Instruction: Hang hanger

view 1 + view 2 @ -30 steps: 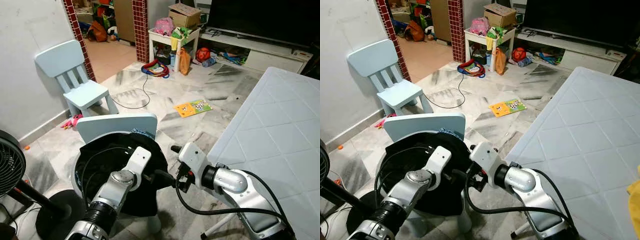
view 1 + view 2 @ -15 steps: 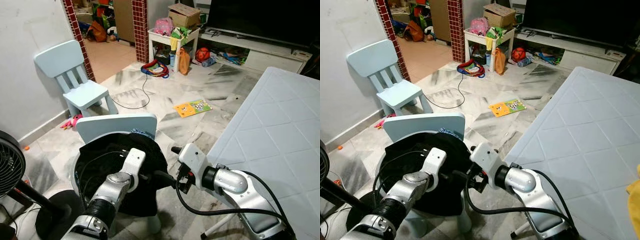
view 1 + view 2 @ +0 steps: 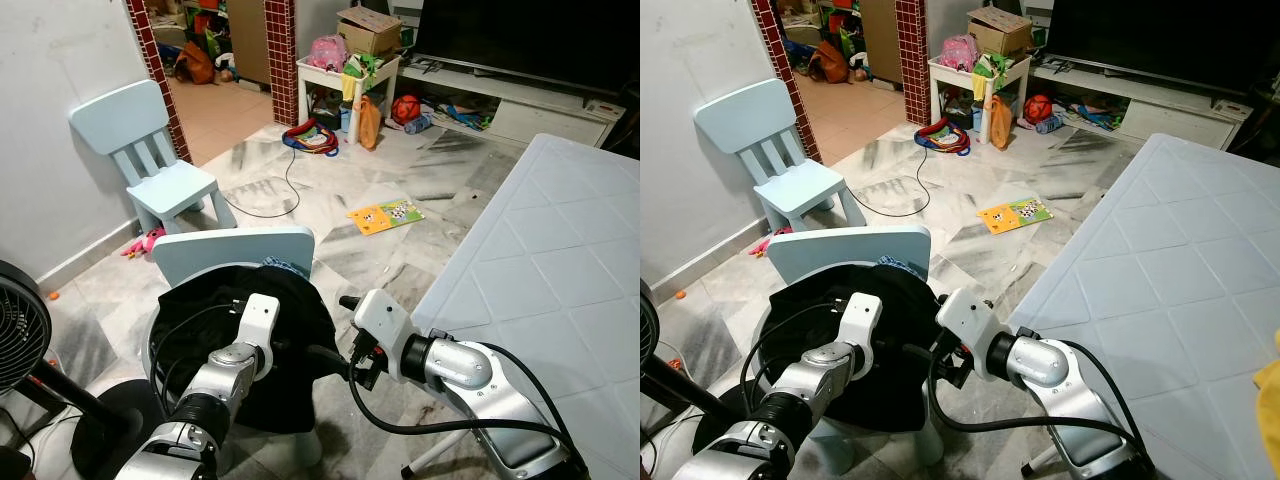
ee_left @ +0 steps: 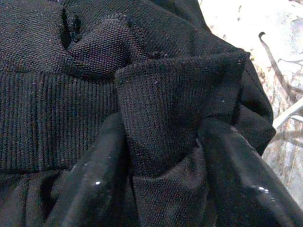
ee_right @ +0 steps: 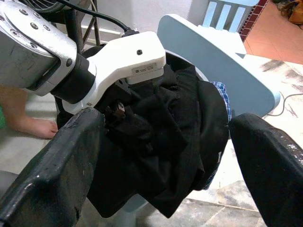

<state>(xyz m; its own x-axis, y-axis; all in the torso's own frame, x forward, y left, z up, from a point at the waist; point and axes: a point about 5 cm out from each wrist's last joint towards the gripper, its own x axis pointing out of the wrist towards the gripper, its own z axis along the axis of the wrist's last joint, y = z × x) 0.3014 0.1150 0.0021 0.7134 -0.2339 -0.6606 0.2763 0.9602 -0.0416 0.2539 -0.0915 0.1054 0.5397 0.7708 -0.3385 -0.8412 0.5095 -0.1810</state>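
Note:
A black garment lies heaped on the seat of a small light-blue chair, over a bit of blue checked cloth. My left gripper is partly open around a ribbed fold of the black garment, with its fingers pressed in on both sides. My right gripper stands open at the garment's right edge, pointing at my left wrist. Its fingers are spread wide, with nothing between them. In the left eye view the right gripper is beside the chair.
A white tiled table stands at my right. A floor fan is at my left. A second light-blue chair stands by the wall. A book and a cable lie on the floor. A person's bare foot is near the chair.
My left wrist has drawn back a little to the left over the garment. The right gripper has barely moved. The garment stays on the chair.

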